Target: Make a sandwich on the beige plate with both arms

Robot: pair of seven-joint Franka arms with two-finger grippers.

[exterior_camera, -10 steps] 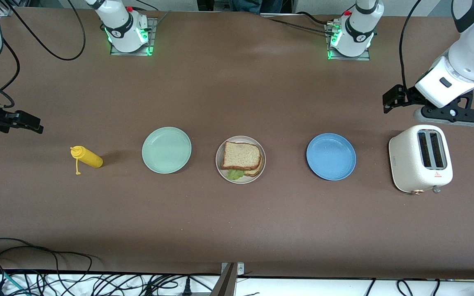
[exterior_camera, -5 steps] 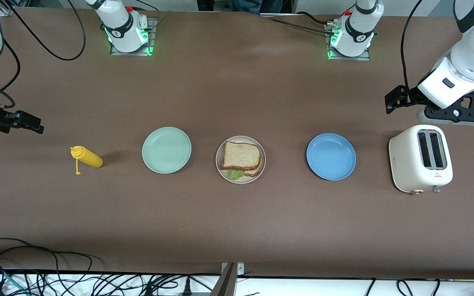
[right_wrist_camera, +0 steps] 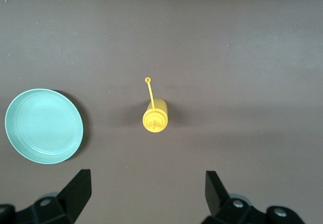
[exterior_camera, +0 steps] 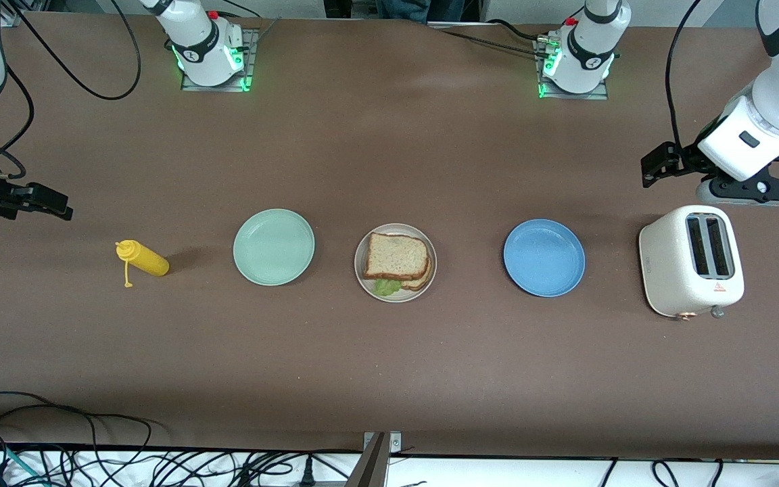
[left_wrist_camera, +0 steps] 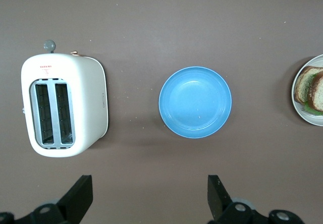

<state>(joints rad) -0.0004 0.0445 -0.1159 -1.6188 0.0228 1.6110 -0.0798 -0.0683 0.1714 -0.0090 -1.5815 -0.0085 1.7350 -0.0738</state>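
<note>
Beige plate holds sandwich, unchanged; my left gripper moved toward right frame edge, fingers spread; right gripper waits, spread.

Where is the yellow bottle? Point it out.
The yellow bottle stands upright beside the mint green plate, toward the right arm's end of the table.

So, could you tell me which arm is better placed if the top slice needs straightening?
Neither clearly. The sandwich sits assembled on the beige plate; the left gripper is open by the toaster, the right gripper open near the yellow bottle.
</note>
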